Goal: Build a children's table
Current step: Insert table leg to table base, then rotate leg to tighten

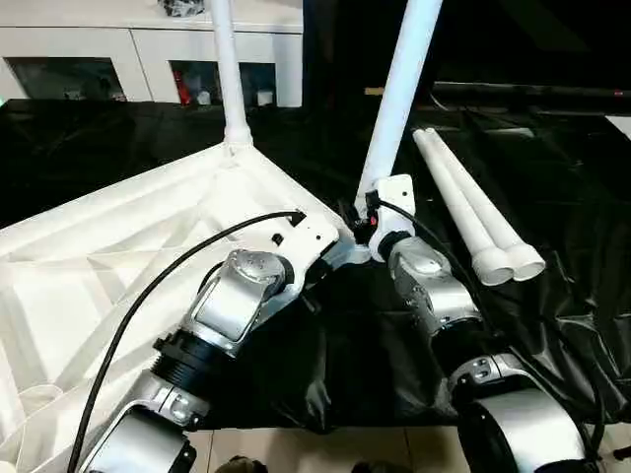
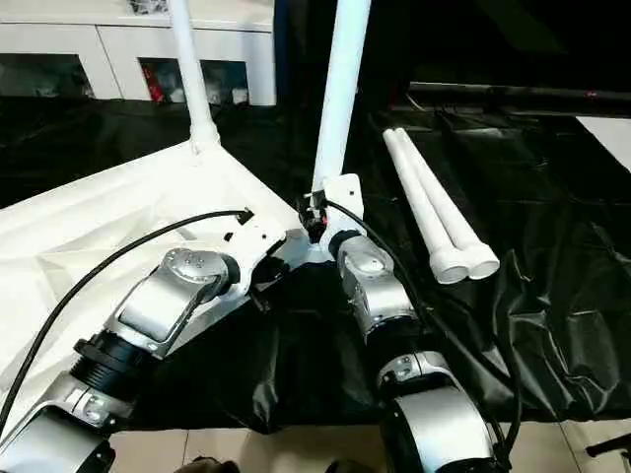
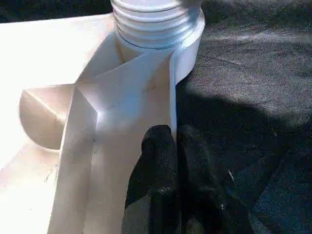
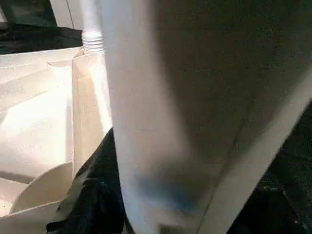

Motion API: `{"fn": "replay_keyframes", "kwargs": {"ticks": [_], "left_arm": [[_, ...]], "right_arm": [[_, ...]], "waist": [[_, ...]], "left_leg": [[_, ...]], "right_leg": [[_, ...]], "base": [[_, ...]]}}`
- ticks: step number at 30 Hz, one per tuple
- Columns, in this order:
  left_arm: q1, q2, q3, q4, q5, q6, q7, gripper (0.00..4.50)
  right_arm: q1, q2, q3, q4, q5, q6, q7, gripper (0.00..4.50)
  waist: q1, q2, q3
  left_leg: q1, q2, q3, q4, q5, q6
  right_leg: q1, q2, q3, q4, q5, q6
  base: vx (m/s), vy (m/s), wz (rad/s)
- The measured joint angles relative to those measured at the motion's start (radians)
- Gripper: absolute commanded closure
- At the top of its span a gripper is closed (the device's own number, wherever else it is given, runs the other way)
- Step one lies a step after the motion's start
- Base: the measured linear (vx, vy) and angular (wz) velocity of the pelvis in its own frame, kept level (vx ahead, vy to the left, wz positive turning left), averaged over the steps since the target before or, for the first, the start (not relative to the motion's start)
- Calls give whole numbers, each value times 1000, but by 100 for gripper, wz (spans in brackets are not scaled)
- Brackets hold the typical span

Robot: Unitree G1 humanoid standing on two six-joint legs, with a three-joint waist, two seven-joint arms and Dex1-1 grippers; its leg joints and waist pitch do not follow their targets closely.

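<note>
One leg (image 1: 399,99) rises within the right tool (image 1: 361,219).

Black plastic sheet (image 1: 552,325) over work table, pale tiles (image 1: 325,448) at near edge, white cabinets (image 1: 148,49) behind.

The two eye views looked forward and down from the head over both forearms, at middle range. They shared the tabletop (image 1: 108,246), the upright legs at 12 o'clock, and two loose legs (image 1: 473,212) at 2 o'clock on the black sheet (image 2: 552,256). The left wrist view looked along its gripper (image 3: 175,141) at close range toward a corner socket (image 3: 156,24). The right wrist view sat very close against a leg (image 4: 161,107), and shared the tabletop rim with the eye views.
</note>
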Motion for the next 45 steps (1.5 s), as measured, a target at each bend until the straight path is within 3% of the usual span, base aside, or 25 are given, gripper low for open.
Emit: {"fn": "replay_keyframes", "kwargs": {"ticks": [8, 11, 14, 16, 22, 32, 37, 41, 42, 45], "left_arm": [[3, 28, -11, -7, -18, -41, -51, 450], [8, 46, -13, -20, -29, -61, -76, 450], [15, 72, -13, -33, -33, -86, -106, 450], [21, 83, -13, -35, -34, -102, -125, 450], [44, 130, -16, -40, -60, -164, -199, 450], [81, 215, -35, -70, -95, -250, -361, 450], [88, 245, -53, -71, -106, -292, -415, 450], [90, 256, -54, -71, -106, -305, -437, 450], [90, 258, -55, -71, -106, -307, -438, 450], [91, 260, -57, -71, -106, -311, -439, 450]], "right_arm": [[7, -21, -2, 17, -1, 7, 81, 137], [25, -39, 8, 17, -1, 18, 133, 95], [40, -62, 26, -33, -1, 49, 200, 85], [52, -80, 34, -70, 2, 72, 244, 56], [93, -163, 71, -189, 29, 159, 426, 56], [151, -306, 145, -331, 29, 217, 664, 56], [176, -357, 175, -384, 29, 234, 758, 56], [178, -364, 186, -385, 27, 234, 785, 56], [178, -364, 186, -386, 27, 234, 786, 83], [180, -364, 191, -388, 27, 235, 791, 93]], "waist": [[5, 3, 2], [8, 8, 5], [13, 9, 6], [18, 9, 6], [30, 9, 6], [41, 9, 5], [56, 9, 5], [57, 9, 5], [57, 9, 5], [57, 9, 5]], "left_leg": [[-2, 0, 0, 0, 0, 0], [-5, 0, 0, -1, 0, 0], [-6, 0, 0, -1, 0, 0], [-6, 0, 0, -1, 0, 0], [-6, 0, 0, -1, 0, 0], [-7, 0, 0, 2, 0, 0], [-6, 0, 0, 5, 0, 0], [-6, 0, 0, 6, 0, 0], [-6, 0, 0, 6, 0, 0], [-6, 0, 0, 7, 0, 0]], "right_leg": [[-1, 0, 0, 1, 5, -7], [-2, 0, 0, 1, 7, -7], [-3, 0, -1, 1, 7, -7], [-4, 0, -1, 1, 7, -7], [-3, 0, -1, 1, 7, -7], [-1, 0, 0, 3, 8, -7], [-1, 0, 0, 6, 8, -7], [-1, 0, 0, 7, 8, -7], [-1, 0, 0, 8, 8, -7], [-1, -1, 1, 9, 8, -7]], "base": [[0, 0, 0], [0, 0, 0], [0, 0, 0], [0, 0, 0], [0, 0, 0], [0, 0, 0], [0, 0, 0], [0, 0, 0], [0, 0, 0], [0, 0, 0]]}}
